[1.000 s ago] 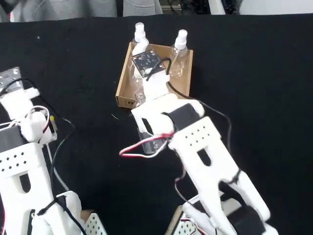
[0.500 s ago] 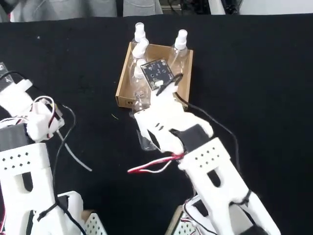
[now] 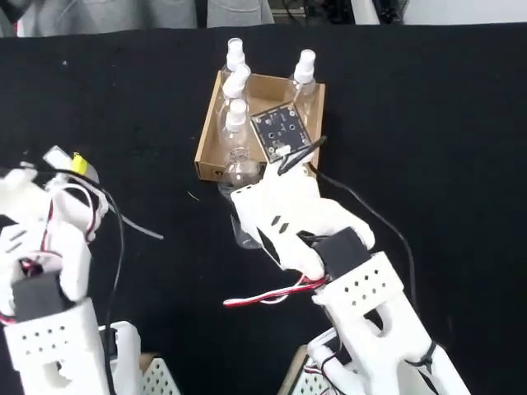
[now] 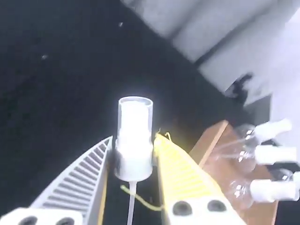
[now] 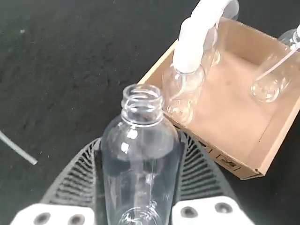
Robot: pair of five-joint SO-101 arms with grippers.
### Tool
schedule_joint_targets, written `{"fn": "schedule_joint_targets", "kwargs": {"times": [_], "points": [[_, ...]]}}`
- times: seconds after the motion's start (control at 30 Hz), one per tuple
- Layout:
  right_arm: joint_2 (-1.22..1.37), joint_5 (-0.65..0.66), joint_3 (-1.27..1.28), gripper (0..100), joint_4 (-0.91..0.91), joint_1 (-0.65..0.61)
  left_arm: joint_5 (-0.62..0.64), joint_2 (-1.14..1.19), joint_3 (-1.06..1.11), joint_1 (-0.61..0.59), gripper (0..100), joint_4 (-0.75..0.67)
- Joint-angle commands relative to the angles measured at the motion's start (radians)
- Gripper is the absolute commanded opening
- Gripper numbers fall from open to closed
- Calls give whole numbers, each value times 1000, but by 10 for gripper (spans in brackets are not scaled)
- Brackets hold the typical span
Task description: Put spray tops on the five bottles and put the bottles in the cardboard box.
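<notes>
Your left end effector (image 4: 133, 139) clamps one spray top (image 4: 135, 117); right end effector (image 5: 140, 140) clamps one uncapped bottle (image 5: 140, 164) near cardboard box (image 5: 234, 108)

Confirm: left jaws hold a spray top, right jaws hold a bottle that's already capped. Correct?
No. The bottle in the right jaws is uncapped, its neck open, as the right wrist view shows. The left jaws do hold a spray top.
</notes>
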Motion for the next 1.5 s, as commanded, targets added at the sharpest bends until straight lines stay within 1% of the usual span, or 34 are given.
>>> {"fn": "schedule_joint_targets", "kwargs": {"times": [0.0, 0.1, 0.23, 0.43, 0.5, 0.57, 0.8, 0.9, 1.03, 1.1, 1.17, 1.3, 1.47], "points": [[-50, 6, -2, 21, -31, 25, 34, -97, 51, 12, 28, -103], [-53, 11, -2, 21, -23, 23, 57, -146, 107, 12, 28, -130], [-74, 8, 4, 21, -21, 23, 84, -190, 156, 2, 28, -132], [-206, 11, 70, 21, -29, 23, 100, -256, 213, 2, 28, -132], [-251, 11, 85, 21, -31, 25, 123, -282, 228, 1, 28, -126], [-278, 11, 108, 21, -57, 25, 138, -311, 240, -5, 28, -124], [-286, 11, 209, 21, -198, 25, 233, -408, 285, -125, 28, -132], [-289, 11, 242, 21, -245, 25, 249, -445, 302, -134, 28, -132], [-289, 12, 268, 21, -282, 23, 307, -491, 326, -136, 28, -132], [-289, 12, 275, 21, -296, 21, 328, -512, 335, -154, 28, -132], [-291, 14, 282, 21, -302, -6, 347, -534, 343, -179, 28, -132], [-291, 103, 309, 21, -302, -64, 376, -560, 360, -193, 29, -132], [-291, 192, 329, 21, -304, -74, 381, -560, 360, -191, 29, -132]]}}
